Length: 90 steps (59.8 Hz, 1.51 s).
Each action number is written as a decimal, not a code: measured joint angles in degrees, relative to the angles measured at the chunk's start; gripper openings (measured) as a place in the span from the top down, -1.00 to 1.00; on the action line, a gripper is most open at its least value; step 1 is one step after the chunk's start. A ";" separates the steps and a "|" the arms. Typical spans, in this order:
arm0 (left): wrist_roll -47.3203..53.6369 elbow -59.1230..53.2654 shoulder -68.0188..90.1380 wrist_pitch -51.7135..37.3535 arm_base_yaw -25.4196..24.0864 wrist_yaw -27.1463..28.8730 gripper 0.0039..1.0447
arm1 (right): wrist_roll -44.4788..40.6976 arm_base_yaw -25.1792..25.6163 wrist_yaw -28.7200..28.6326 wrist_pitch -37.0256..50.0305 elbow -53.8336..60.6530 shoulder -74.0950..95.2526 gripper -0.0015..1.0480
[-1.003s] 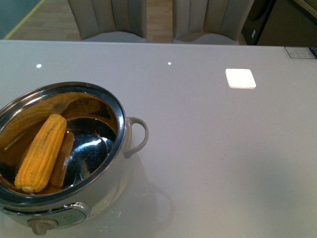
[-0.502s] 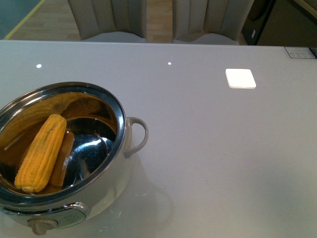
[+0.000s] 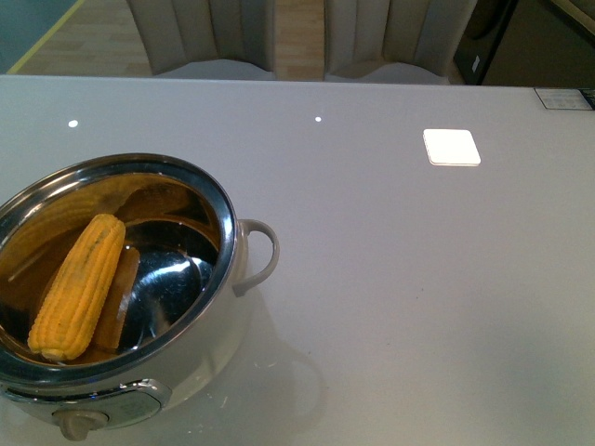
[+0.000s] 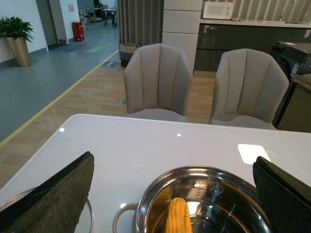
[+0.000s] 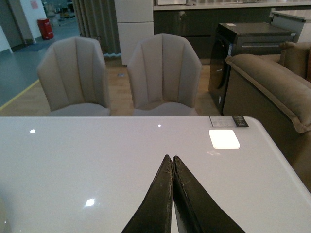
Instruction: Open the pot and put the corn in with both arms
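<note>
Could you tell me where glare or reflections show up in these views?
Front view: a bright square of light glares on the table, and the pot wall mirrors the corn. Left wrist view: the pot rim gleams. Right wrist view: the same square and small light spots shine on the glossy table.

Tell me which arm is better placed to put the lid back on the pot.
Probably the left. Its open gripper hangs near the pot, with what may be the lid's rim beside it. The right gripper is shut over bare table.
</note>
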<state>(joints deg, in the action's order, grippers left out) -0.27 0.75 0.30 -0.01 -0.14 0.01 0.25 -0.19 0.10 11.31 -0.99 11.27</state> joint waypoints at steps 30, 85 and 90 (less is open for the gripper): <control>0.00 0.00 0.00 0.00 0.00 0.00 -0.87 | -0.09 0.00 0.02 -11.23 -0.02 -10.91 0.73; 0.00 0.00 0.00 0.00 0.00 0.00 -0.87 | -0.09 0.00 0.02 -11.23 -0.02 -10.91 -0.83; 0.00 0.00 0.00 0.00 0.00 0.00 -0.87 | -0.09 0.00 0.02 -11.23 -0.02 -10.91 -0.83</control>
<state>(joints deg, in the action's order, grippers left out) -0.27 0.75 0.30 -0.01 -0.14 0.01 0.16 -0.19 0.12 0.08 -1.02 0.36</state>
